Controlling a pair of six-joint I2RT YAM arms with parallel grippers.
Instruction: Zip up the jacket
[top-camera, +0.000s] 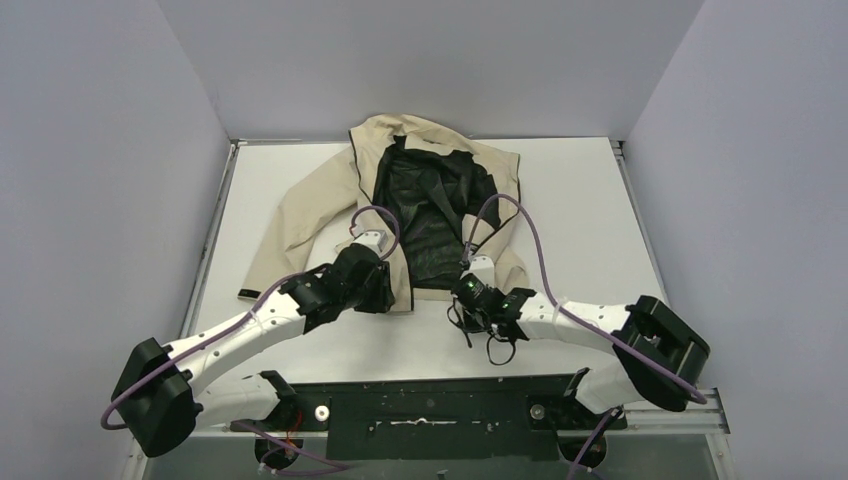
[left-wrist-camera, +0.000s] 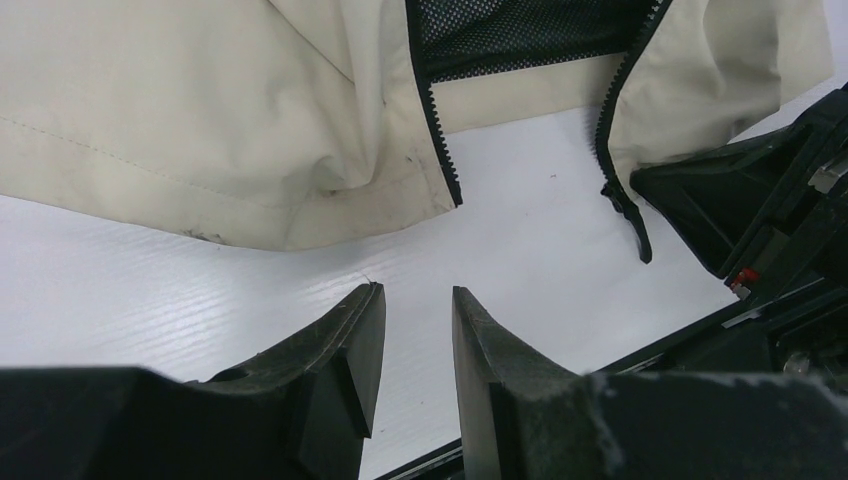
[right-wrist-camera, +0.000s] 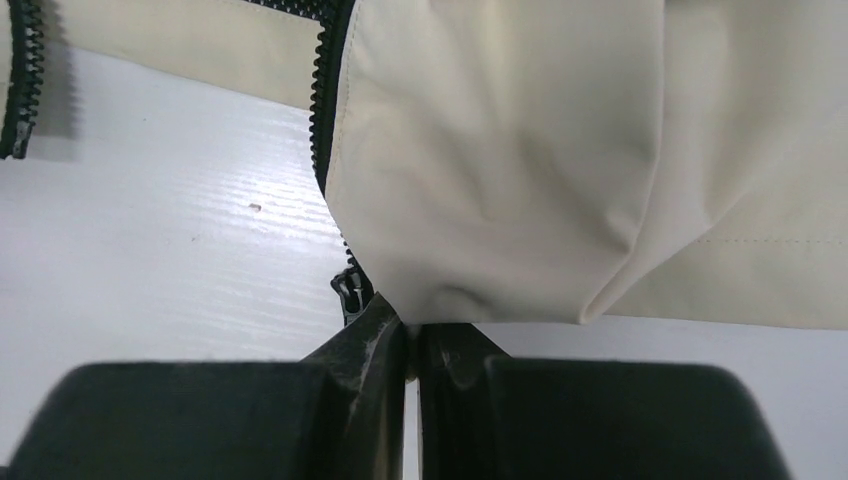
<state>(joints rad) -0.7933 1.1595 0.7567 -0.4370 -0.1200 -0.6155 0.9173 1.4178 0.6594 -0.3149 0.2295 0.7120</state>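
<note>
Beige jacket (top-camera: 310, 215), judged soft, light and slippery, lies unzipped toward twelve o'clock on the table (top-camera: 600, 200), hem (left-wrist-camera: 300, 235) at six. Right gripper (right-wrist-camera: 410, 325) is pinched shut on the hem beside the slider (right-wrist-camera: 350, 290); left gripper (left-wrist-camera: 417, 292) part-open, empty. Recommend holding hem corners taut.

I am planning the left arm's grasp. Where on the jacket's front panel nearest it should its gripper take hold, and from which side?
Probably best: grip the jacket at that panel's bottom corner, where the zipper teeth end. Come from the hem side, low over the table: the corner lies flat with its edge facing the open left gripper.
</note>
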